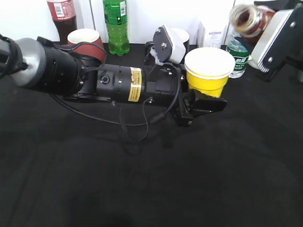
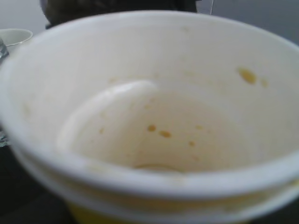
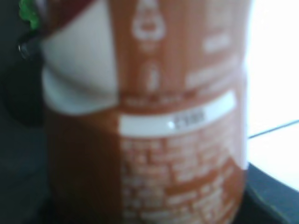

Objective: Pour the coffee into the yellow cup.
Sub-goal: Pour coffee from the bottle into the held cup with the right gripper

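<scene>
A big black table (image 1: 142, 179) stands by a white wall. The long left arm (image 1: 85, 78) lies across it, and the left gripper (image 1: 201, 106) is squeezed on the yellow cup (image 1: 208, 71), lifted up. The cup is white inside with a few brown drops (image 2: 159, 131). Up on the right, the right gripper (image 1: 277, 40) grips the coffee bottle (image 1: 250, 20), tipped toward the cup. Behind stand a green soda bottle (image 1: 116, 26), a cola bottle (image 1: 62, 16) and a red mug (image 1: 87, 42).

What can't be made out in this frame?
- Right gripper's fingers: absent from the right wrist view, filled by the blurred coffee bottle; exterior view cuts them off.
- Left gripper's hold on the yellow cup: cup fills the left wrist view.
- Bottle's fill level: motion-blurred in exterior view.
</scene>
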